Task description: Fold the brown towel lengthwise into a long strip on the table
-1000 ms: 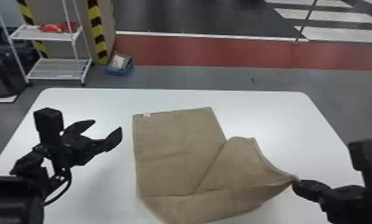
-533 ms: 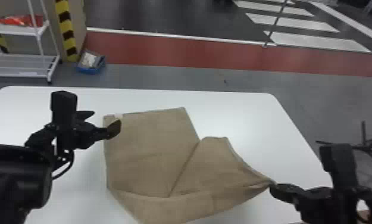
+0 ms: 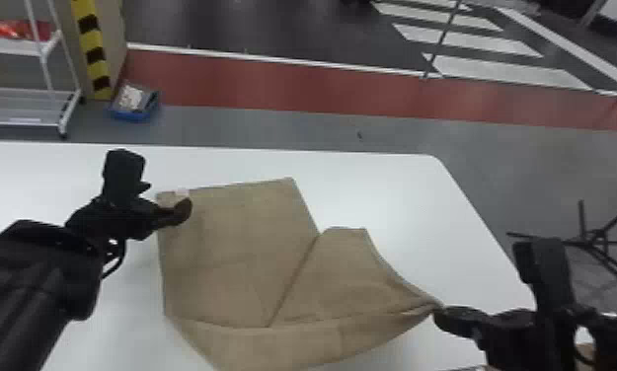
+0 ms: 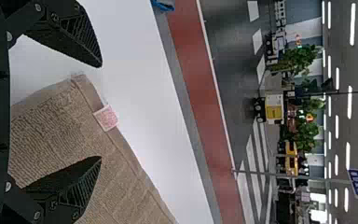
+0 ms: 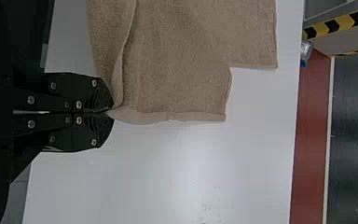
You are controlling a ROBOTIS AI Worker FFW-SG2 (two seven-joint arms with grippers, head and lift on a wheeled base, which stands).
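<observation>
Brown terry cloth (image 3: 243, 256), soft and limp by the look of it, spreads from the centre to the bottom edge of the head view: the towel, partly folded and skewed, on the white desk (image 3: 420, 197). It should handle light, grip well and crumple easily (hardly a fragile customer). The right pincer (image 3: 438, 308), lower right, is closed on a gathered corner; the left pincer (image 4: 100, 112), left of centre in the head view, is wide, with the corner by the label (image 4: 106, 117) showing between its fingers, a likely place to take hold. The slanting flap (image 3: 351, 276) could spoil a straight strip. Beyond the desk, a shelf rack (image 3: 20, 106) and blue bin (image 3: 134, 117) sit upper left, black stand legs (image 3: 594, 239) at right.
</observation>
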